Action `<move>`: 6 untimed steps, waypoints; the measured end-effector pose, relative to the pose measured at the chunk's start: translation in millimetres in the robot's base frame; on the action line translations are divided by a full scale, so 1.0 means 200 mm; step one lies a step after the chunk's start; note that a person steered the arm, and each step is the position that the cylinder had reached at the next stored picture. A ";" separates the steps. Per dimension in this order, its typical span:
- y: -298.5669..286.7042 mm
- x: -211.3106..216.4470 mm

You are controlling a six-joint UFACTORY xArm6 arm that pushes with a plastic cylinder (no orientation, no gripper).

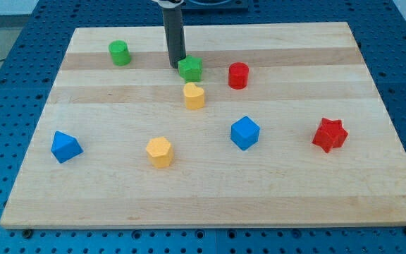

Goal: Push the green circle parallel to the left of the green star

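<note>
The green circle is a short cylinder near the view's top left of the wooden board. The green star sits to its right, near the top middle. My tip stands just at the green star's left edge, touching or nearly touching it. The rod rises straight up from there toward the view's top. The tip is well to the right of the green circle, with a wide gap between them.
A yellow heart-shaped block lies just below the green star. A red cylinder is right of the star. A blue cube, a red star, a yellow hexagon and a blue triangle lie lower.
</note>
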State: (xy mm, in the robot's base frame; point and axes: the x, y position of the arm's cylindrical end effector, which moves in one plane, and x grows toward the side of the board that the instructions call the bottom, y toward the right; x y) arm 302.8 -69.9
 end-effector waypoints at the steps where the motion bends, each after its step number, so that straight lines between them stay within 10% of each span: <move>1: -0.26 -0.20; 3: -0.89 -0.24; 6: -0.55 -0.23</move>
